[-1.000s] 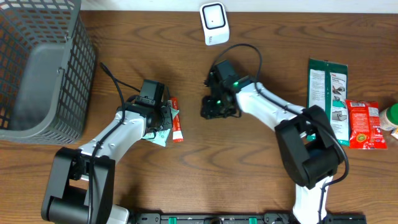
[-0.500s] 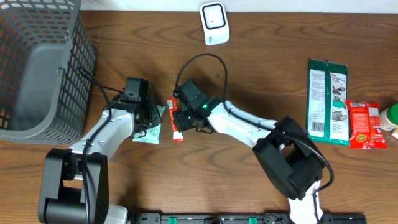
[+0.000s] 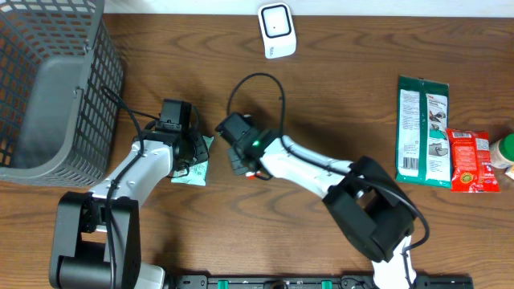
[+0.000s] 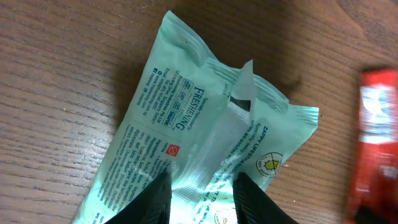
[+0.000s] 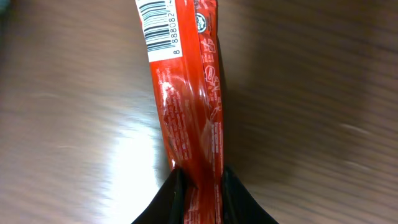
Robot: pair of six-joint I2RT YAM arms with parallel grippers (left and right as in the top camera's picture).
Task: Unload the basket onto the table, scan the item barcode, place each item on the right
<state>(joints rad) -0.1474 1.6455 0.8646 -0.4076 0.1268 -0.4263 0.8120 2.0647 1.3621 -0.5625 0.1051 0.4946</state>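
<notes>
A long red packet is pinched at its lower end by my right gripper, which is shut on it. Its barcode shows at the far end. In the overhead view this right gripper hides nearly all of that packet. The white scanner stands at the table's back edge. My left gripper is open, its fingers straddling the centre seam of a mint green wipes packet lying flat on the wood. In the overhead view the left gripper sits just left of the right one.
A grey wire basket fills the back left corner. At the right lie a green packet, a red packet and a jar at the edge. The long red packet in my right gripper also shows at the right of the left wrist view.
My right arm swung left from the table's middle to the red packet and closed on it. My left gripper shifted left with the mint packet and its jaws have spread apart.
</notes>
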